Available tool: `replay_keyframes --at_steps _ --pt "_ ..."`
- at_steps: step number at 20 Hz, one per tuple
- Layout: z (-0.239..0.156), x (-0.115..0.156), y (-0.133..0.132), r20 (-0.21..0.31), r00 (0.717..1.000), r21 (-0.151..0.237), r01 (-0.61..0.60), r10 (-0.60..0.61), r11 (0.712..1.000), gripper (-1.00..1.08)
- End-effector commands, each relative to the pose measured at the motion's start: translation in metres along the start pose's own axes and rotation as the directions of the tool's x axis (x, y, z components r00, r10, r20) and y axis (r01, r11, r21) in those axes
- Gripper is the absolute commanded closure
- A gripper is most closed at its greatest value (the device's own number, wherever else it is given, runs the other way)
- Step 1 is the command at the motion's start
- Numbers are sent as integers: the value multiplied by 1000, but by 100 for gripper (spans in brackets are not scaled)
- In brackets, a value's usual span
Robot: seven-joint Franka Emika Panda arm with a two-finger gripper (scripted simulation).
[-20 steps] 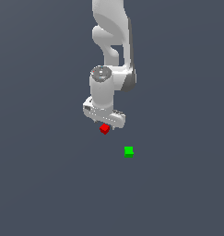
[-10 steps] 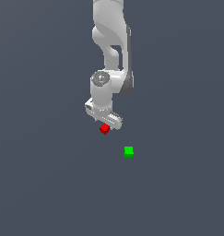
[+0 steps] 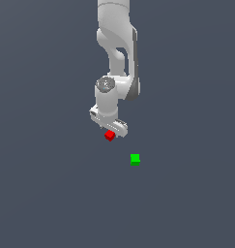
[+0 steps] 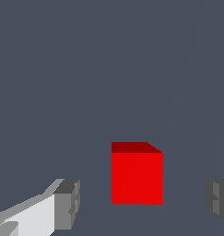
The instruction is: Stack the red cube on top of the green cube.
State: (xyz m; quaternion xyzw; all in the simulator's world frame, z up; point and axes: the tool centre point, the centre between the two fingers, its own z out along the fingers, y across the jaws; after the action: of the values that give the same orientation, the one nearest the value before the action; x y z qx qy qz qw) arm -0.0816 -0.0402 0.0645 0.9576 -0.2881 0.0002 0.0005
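Note:
The red cube sits on the dark grey floor, right under the white gripper. In the wrist view the red cube stands between the two spread fingertips, with a gap on each side. The gripper is open and holds nothing. The green cube lies apart, toward the exterior view's right and nearer the camera than the red cube. It does not show in the wrist view.
The white arm rises from the gripper to the top edge of the exterior view. The floor is a plain dark grey surface with no other objects on it.
The gripper has come down a little toward the red cube. Both cubes stay where they were.

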Motion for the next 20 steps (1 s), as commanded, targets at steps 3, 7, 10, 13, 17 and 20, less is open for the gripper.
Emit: replay_keyframes --at_steps 3,7,10,13,17,20 --pt "17 -1 1 1 1000 0 -2 2 1000 -92" --pt "35 -1 1 1 1000 0 -4 4 1000 -92" --pt "42 -1 0 1 1000 1 -5 5 1000 -92" --pt "45 -1 0 1 1000 1 -5 5 1000 -92" --pt "45 -1 0 1 1000 1 -5 5 1000 108" --pt "45 -1 0 1 1000 1 -5 5 1000 108"
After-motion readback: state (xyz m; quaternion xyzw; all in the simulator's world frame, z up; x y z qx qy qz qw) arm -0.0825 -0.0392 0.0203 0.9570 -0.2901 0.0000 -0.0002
